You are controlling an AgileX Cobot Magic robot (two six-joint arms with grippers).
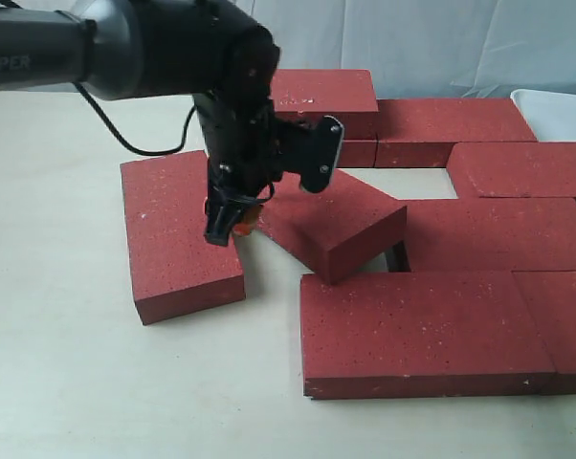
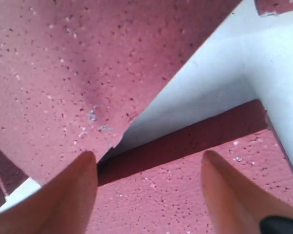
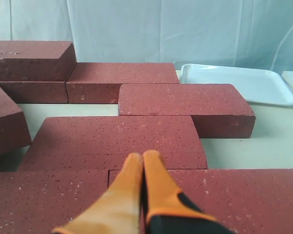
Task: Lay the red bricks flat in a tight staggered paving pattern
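Several dark-red speckled bricks lie on the pale table. One brick (image 1: 331, 225) sits skewed and tilted, propped on its neighbours in the middle. A separate brick (image 1: 178, 234) lies flat to its left. My left gripper (image 1: 232, 218) points down at the gap between these two. In the left wrist view this gripper (image 2: 149, 163) is open, its orange fingers (image 2: 73, 195) spread above a brick top (image 2: 185, 190), with another brick's chipped corner (image 2: 107, 141) beside one finger. My right gripper (image 3: 144, 158) is shut with nothing in it, high over flat bricks (image 3: 122, 139). It is out of the exterior view.
A long brick (image 1: 422, 330) lies at the front, with others to the right (image 1: 498, 234) and behind (image 1: 451, 129). One brick (image 1: 321, 94) is stacked on another at the back. A white tray (image 1: 556, 110) stands at the back right. Bare table (image 1: 77, 382) shows at the front left.
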